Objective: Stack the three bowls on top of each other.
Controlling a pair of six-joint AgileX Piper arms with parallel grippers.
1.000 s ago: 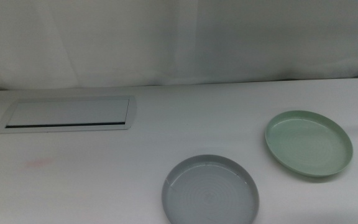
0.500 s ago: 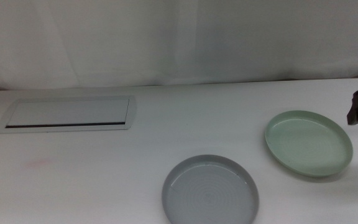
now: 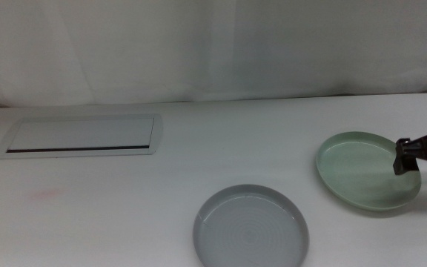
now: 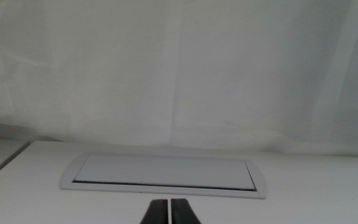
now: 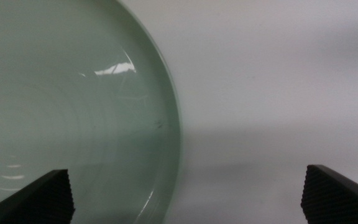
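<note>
Pale green shallow round plastic dish (image 3: 368, 172): flat on the white desk (image 3: 221, 148), near its right edge. Its low rim (image 5: 169, 118) lies between the two jaws in the right wrist view.

Blue-grey shallow round plastic dish (image 3: 250, 227): flat on the desk at its front edge, right of centre, well apart from the green dish.

White dish: not visible in any view.

Right tool (image 3: 408, 156): entering from the right, over the green dish's right-hand rim; jaws spread wide, one above the dish's inside, the other above bare desk, holding nothing.

Left tool (image 4: 169, 213): jaws pressed together, empty, facing the panel.

Flat white rectangular panel with dark slot (image 3: 82, 136): set into the desk near its back left corner.
</note>
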